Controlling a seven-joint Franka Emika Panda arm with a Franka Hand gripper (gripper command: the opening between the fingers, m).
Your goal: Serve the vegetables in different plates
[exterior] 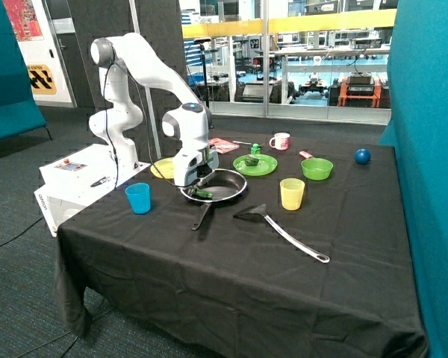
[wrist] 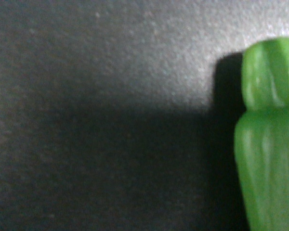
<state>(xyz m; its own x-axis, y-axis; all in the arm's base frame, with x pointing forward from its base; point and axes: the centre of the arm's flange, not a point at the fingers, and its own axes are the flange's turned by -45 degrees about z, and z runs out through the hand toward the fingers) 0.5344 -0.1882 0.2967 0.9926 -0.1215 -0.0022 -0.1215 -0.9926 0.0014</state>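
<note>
The black frying pan (exterior: 228, 186) sits mid-table. The elongated bright green vegetable (exterior: 204, 195) lies in it at the edge nearest the robot base. My gripper (exterior: 199, 186) is lowered into the pan right at this vegetable. In the wrist view the ribbed green vegetable (wrist: 269, 144) fills one edge, lying on the dark pan floor (wrist: 111, 96). The round dark pepper-like vegetable (exterior: 252, 159) rests on the bright green plate (exterior: 267, 167) behind the pan. The yellow plate (exterior: 163, 168) lies partly hidden behind the gripper.
A blue cup (exterior: 138, 198) stands near the pan towards the robot base. A yellow cup (exterior: 292, 193) and a black spatula (exterior: 284, 227) lie in front. A green bowl (exterior: 316, 168), pink mug (exterior: 281, 141) and blue ball (exterior: 362, 156) stand at the back.
</note>
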